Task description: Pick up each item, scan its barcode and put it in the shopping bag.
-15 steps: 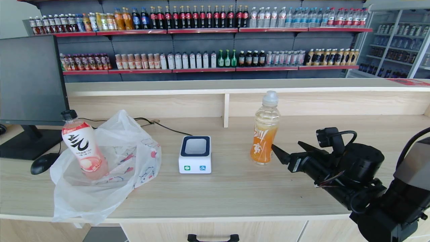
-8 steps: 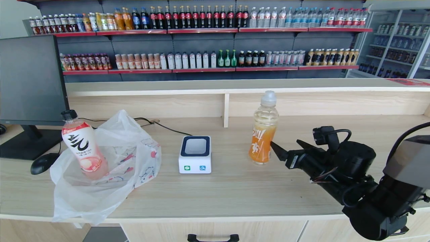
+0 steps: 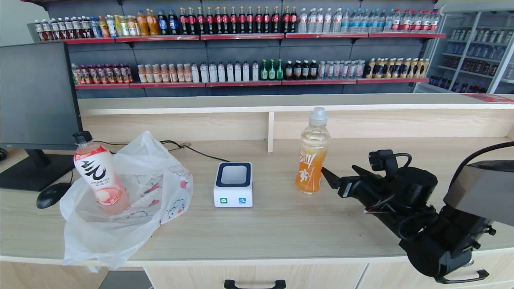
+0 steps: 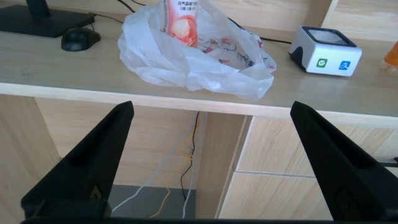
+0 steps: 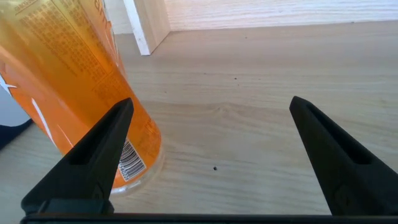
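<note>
An orange drink bottle (image 3: 311, 160) with a white cap stands on the wooden counter (image 3: 281, 224), right of centre. My right gripper (image 3: 338, 170) is open just to its right, one fingertip at the bottle's lower side. In the right wrist view the orange bottle (image 5: 74, 93), barcode low on its label, stands against one finger of the open right gripper (image 5: 209, 106), outside the gap. The white scanner box (image 3: 233, 184) sits mid-counter. A pink drink bottle (image 3: 98, 172) stands inside the white shopping bag (image 3: 132, 216) at the left. My left gripper (image 4: 211, 109) hangs open in front of the counter's front edge.
A monitor (image 3: 36, 96) and a black mouse (image 3: 52, 194) stand at the far left, with a cable (image 3: 192, 150) running behind the bag. A raised back ledge with an upright divider (image 3: 270, 130) bounds the counter. Drink shelves fill the wall behind.
My right arm has moved left with its gripper open. The orange bottle has slid a little to the left with the fingertip against it.
</note>
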Robot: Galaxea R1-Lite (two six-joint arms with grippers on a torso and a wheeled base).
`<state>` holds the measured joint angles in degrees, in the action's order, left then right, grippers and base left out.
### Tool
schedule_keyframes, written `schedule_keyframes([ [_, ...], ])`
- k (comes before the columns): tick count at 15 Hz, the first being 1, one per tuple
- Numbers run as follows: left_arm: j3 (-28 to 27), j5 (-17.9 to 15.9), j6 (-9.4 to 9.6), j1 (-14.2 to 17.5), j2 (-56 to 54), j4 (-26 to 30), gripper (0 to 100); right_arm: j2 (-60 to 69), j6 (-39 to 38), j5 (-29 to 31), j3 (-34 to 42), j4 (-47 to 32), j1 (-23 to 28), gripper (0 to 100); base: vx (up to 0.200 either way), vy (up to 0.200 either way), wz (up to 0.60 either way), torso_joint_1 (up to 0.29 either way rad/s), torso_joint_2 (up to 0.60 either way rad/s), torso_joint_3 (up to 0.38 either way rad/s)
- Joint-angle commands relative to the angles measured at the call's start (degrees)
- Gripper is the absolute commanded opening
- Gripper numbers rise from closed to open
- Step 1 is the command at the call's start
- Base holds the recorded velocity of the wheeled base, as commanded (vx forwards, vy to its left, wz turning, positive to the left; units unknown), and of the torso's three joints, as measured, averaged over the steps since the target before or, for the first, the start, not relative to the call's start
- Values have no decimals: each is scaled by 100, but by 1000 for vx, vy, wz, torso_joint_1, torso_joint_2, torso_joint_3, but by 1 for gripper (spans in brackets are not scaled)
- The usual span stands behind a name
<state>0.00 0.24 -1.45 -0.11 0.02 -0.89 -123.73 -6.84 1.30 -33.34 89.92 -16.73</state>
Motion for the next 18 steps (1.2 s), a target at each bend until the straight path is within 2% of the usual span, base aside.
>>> schedule_keyframes([
  [1,0,2,-4,2,-2,1,100,-37,7,1,-15,8,29,100,0,0,0,0,0,0],
  [9,0,2,48,2,-2,36,100,130,7,10,56,8,-279,100,0,0,0,0,0,0],
  [14,0,-7,48,2,-2,36,100,86,-2,10,56,8,-788,100,0,0,0,0,0,0],
  [18,0,2,48,2,-2,36,100,139,-2,10,47,8,-771,100,0,0,0,0,0,0],
])
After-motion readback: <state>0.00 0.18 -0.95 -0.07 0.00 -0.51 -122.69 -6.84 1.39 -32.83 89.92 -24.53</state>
